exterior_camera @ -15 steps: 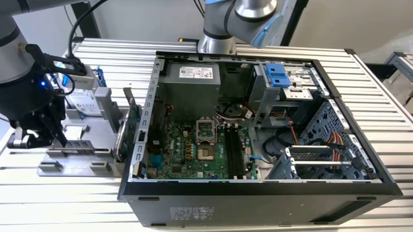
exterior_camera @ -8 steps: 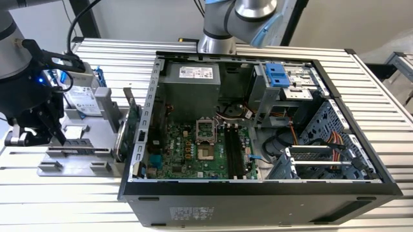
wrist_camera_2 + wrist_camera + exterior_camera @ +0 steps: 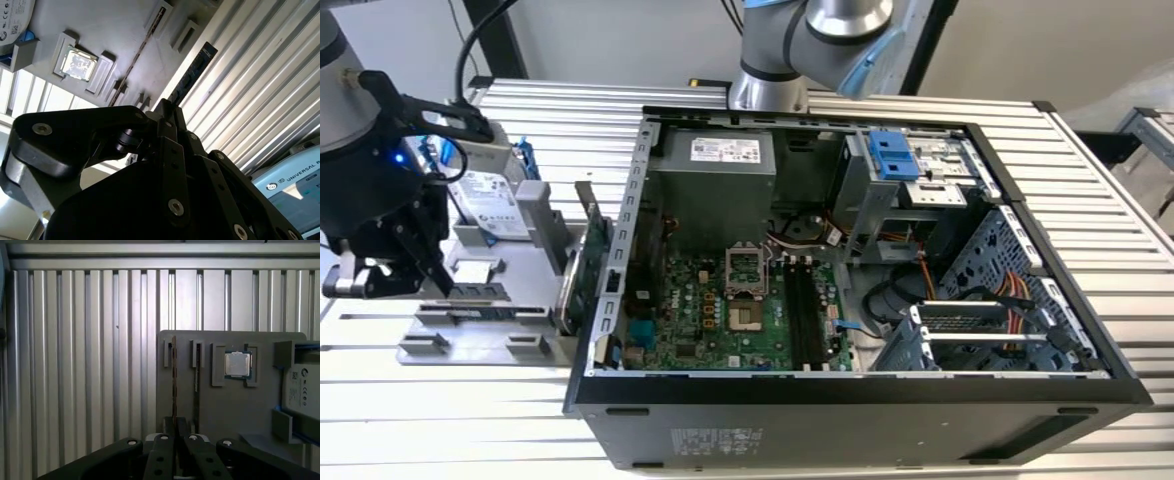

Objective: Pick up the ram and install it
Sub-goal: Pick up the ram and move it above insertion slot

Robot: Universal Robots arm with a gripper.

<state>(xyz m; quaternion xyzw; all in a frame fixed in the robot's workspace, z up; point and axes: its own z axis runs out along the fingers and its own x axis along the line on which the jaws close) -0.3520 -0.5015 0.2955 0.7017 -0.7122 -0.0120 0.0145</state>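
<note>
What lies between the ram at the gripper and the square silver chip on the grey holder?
A second thin stick, standing on edge, lies between the ram and the chip, as the first wrist view shows.

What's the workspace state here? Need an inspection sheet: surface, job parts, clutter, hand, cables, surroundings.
Surface: ribbed metal table, carrying a grey fixture tray and an open computer case.
Job's things: the ram, gripped edge-on over the tray; motherboard exposed in the case.
Clutter: second stick in a tray slot, processor chip, hard drive, green card beside the case.
Grippers: hand shut on the ram.
Cables: orange cables inside the case; black cable by the arm.
Surroundings: arm base beyond the case in the exterior view.
</note>
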